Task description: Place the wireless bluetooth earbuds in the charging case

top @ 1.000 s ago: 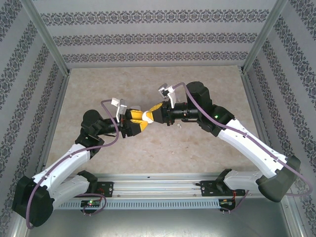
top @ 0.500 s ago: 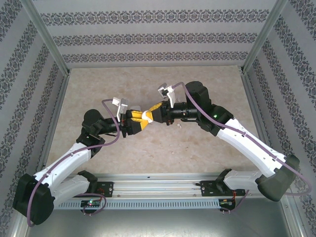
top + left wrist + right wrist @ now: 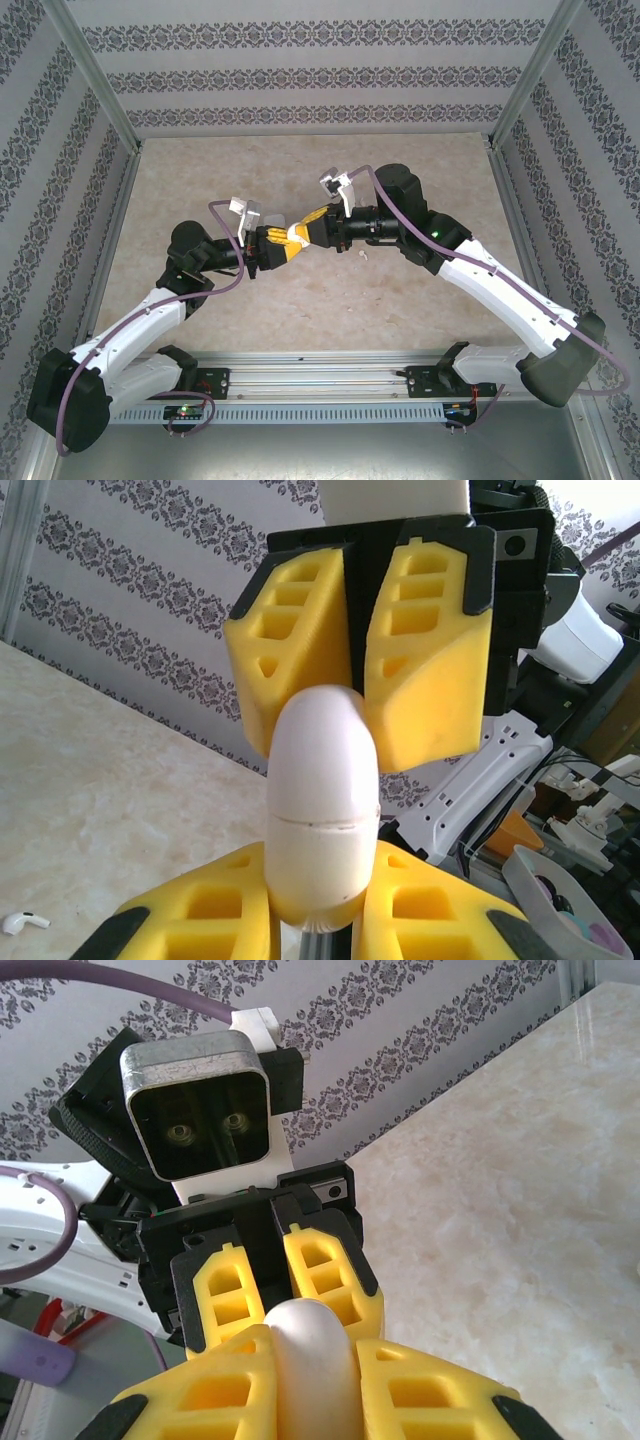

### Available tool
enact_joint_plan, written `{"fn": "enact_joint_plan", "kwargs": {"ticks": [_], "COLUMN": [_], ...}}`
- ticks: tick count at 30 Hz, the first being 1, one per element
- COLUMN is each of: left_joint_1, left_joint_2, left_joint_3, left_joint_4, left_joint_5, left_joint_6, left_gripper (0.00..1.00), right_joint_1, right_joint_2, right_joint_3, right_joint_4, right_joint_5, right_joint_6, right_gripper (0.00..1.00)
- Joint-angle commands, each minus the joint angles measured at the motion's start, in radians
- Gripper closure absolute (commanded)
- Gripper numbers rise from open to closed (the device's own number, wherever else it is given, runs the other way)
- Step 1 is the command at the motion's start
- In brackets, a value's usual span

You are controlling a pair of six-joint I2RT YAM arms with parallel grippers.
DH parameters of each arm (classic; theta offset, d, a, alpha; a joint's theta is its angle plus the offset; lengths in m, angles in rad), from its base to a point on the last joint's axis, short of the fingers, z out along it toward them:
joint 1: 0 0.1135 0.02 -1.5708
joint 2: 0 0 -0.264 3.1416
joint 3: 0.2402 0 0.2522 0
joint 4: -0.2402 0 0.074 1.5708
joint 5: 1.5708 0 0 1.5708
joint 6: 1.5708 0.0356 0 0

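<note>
A white egg-shaped charging case (image 3: pixel 320 800) with its lid seam closed hangs in the air between both grippers. My left gripper (image 3: pixel 320 885) is shut on one end of it, its yellow fingers (image 3: pixel 200 920) pressed against both sides. From the opposite side, my right gripper (image 3: pixel 310 1355) is shut on the other end of the case (image 3: pixel 310 1360). In the top view the case (image 3: pixel 296 236) sits where the left gripper (image 3: pixel 276 246) and right gripper (image 3: pixel 314 229) meet, above the table's middle. One white earbud (image 3: pixel 22 921) lies on the table, under the right wrist.
The beige marble-look table (image 3: pixel 400 290) is boxed in by patterned walls (image 3: pixel 320 80) at the back and sides. A metal rail (image 3: pixel 320 385) with the arm bases runs along the near edge. Both arms reach inward toward the centre.
The left gripper's jaws have closed in on the near end of the case. The right gripper has kept its hold and barely moved.
</note>
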Motion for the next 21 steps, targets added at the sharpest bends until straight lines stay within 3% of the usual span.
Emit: {"fn": "enact_joint_plan", "kwargs": {"ticks": [1,12,21], "left_joint_1": [-0.011,-0.012,-0.011], "left_joint_2": [-0.015,-0.053,-0.067], "left_joint_3": [0.000,-0.010,-0.024], "left_joint_4": [0.046,-0.029,-0.039], "left_joint_5": [0.023,0.016,-0.013], "left_joint_6": [0.046,0.137,0.156], "left_gripper": [1.00,1.00,1.00], "right_joint_1": [-0.015,-0.060,-0.078], "right_joint_2": [0.023,0.056,0.061], "right_joint_3": [0.006,-0.011,-0.009], "right_joint_4": [0.032,0.018,-0.013], "right_joint_5": [-0.023,-0.033,-0.016], "right_joint_6": [0.049,0.139,0.164], "right_gripper": [0.83,0.63,0.54]}}
